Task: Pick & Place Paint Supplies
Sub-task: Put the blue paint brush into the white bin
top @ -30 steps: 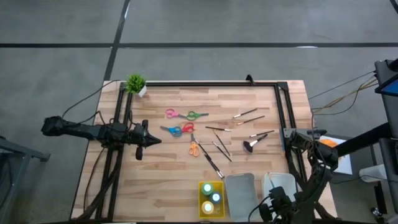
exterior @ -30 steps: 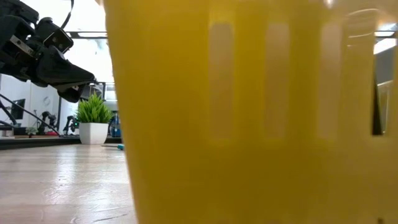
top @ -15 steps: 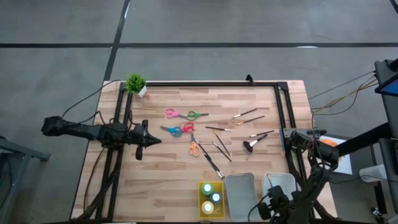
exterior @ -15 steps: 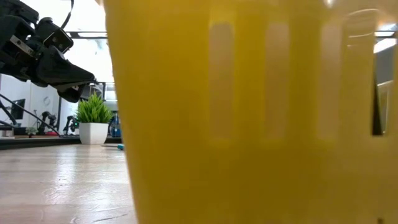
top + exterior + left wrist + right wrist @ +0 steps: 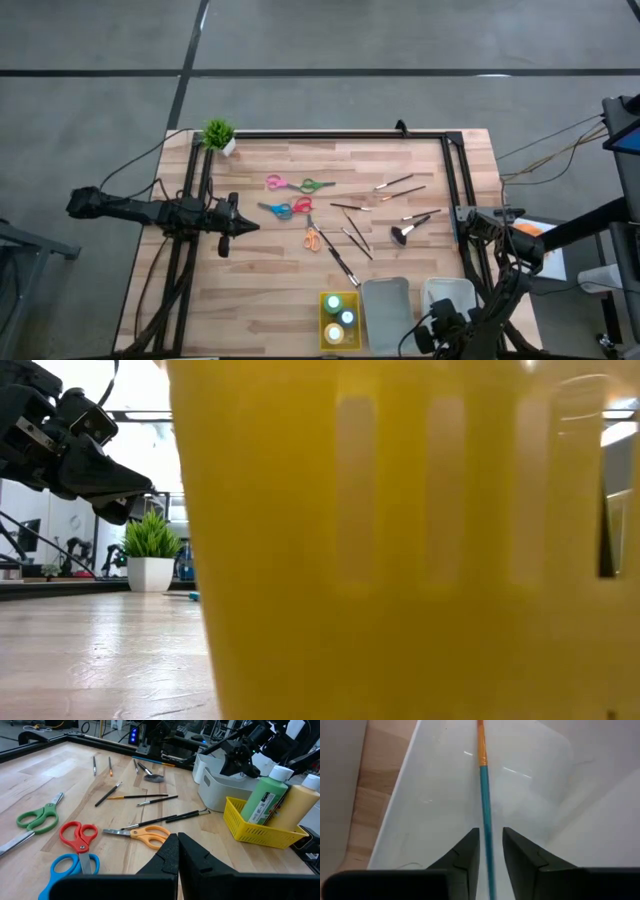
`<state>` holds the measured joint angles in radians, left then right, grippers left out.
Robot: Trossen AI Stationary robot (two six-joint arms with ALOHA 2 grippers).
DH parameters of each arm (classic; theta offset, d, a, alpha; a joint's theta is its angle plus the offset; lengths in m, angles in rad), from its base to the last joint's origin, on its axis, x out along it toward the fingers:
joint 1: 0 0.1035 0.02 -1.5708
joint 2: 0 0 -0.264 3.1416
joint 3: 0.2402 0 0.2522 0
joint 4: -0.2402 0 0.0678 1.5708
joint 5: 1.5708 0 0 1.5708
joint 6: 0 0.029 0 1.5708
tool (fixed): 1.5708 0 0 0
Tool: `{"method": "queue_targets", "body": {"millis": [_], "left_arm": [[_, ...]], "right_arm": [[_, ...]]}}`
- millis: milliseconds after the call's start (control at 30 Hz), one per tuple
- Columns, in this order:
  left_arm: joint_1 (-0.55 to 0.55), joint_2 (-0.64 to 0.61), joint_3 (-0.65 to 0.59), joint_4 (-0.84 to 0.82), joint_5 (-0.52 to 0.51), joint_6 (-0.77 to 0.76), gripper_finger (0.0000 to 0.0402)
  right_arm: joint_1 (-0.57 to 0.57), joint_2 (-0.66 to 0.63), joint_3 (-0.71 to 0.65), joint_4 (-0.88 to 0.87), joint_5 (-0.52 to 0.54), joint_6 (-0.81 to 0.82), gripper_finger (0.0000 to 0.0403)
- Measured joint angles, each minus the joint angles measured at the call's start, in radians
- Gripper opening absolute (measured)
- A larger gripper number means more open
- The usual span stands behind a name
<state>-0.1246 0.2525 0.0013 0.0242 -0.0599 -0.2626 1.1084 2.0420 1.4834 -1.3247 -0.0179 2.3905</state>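
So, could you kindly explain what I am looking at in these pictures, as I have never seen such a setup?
These show a robot with two dark arms at a wooden table. One picture looks straight down. One looks level across the tabletop, and there the slotted yellow plastic tray fills most of the picture. Each wrist also carries a camera.

On the table lie colourful-handled scissors, thin long brushes, a stubby dark brush and a small green potted plant. The round paint bottles stand in the yellow tray, beside a grey tray and a white tray.

The left gripper waits shut at the left side. The right gripper is over the white tray, its fingers slightly parted around a teal-handled brush.
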Motion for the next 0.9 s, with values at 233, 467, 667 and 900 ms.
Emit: {"method": "queue_targets", "body": {"millis": [233, 467, 667, 900], "left_arm": [[0.0, 0.0, 0.0, 0.0, 0.0, 0.0, 0.0], [0.0, 0.0, 0.0, 0.0, 0.0, 0.0, 0.0], [0.0, 0.0, 0.0, 0.0, 0.0, 0.0, 0.0], [0.0, 0.0, 0.0, 0.0, 0.0, 0.0, 0.0]], "right_arm": [[-0.001, -0.006, 0.0, -0.002, 0.004, 0.0, 0.009], [-0.003, -0.06, 0.043, -0.036, 0.041, 0.001, 0.009], [-0.023, -0.166, 0.054, -0.131, 0.112, -0.004, 0.009], [-0.098, -0.293, 0.022, -0.243, 0.131, -0.028, 0.009]]}}
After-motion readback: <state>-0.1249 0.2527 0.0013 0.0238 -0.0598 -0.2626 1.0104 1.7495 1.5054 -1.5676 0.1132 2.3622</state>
